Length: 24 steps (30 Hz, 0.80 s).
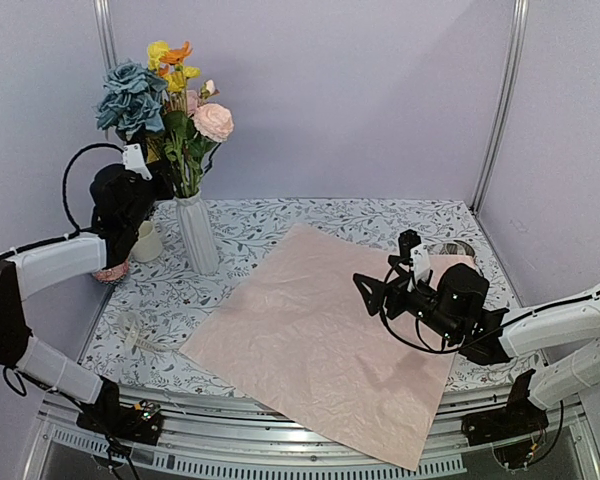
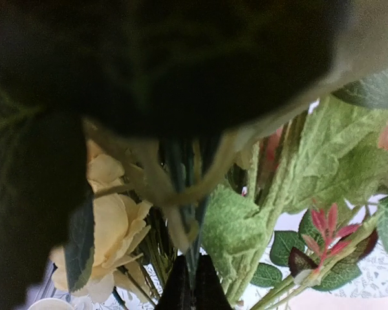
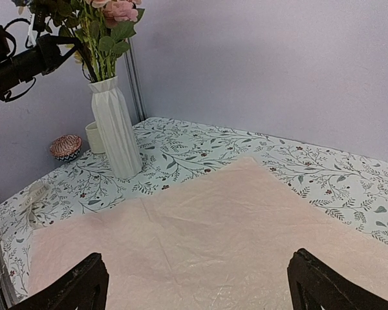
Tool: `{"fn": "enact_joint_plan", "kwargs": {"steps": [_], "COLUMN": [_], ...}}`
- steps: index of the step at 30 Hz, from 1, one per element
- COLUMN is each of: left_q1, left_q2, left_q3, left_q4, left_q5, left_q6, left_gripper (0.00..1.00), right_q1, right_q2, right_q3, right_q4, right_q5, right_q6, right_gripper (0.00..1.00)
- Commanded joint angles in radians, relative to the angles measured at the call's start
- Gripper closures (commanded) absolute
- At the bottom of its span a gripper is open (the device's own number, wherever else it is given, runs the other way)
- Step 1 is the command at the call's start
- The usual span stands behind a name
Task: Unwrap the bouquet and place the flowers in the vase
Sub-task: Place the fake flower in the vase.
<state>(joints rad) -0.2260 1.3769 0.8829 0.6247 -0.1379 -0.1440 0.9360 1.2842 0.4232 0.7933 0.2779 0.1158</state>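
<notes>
with the flowers (image 1: 170,95) standing in the vase (image 1: 198,238) near the desk's (image 1: 280,215) far left corner, we'd ease the left pincer (image 1: 163,176), now pinching their stems, apart slowly, so nothing tips; the right pincer (image 3: 199,287) hangs spread, empty.

The surface (image 1: 310,215) is covered in a white cloth printed with grey-green leafy sprigs. Near its far left corner stands a short cream mug (image 1: 147,242), and just beside that, closer to the left edge, a small round bowl (image 1: 110,272) with a reddish patterned outside. At the far right sits a dark, roundish object (image 1: 452,247), partly hidden, perhaps another bowl. Pale lilac walls (image 1: 360,90) close in the back and sides, with a metal post (image 1: 500,100) in the right corner.
</notes>
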Motion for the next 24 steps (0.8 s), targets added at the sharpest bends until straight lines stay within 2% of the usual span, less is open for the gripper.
{"fn": "enact_joint_plan", "kwargs": {"steps": [1, 24], "left_q1": [0.009, 0.007], "left_q2": [0.021, 0.101], "left_q3": [0.017, -0.025], "left_q4": [-0.068, -0.154], "left_q5": [0.021, 0.087], "left_q6": [-0.021, -0.084], "left_gripper": [1.00, 1.00], "right_q1": [0.004, 0.004], "right_q2": [0.010, 0.014], "right_q3": [0.013, 0.018], "right_q4": [0.009, 0.003], "right_q5": [-0.006, -0.012], "right_q6": [-0.002, -0.001], "right_gripper": [0.01, 0.01]}}
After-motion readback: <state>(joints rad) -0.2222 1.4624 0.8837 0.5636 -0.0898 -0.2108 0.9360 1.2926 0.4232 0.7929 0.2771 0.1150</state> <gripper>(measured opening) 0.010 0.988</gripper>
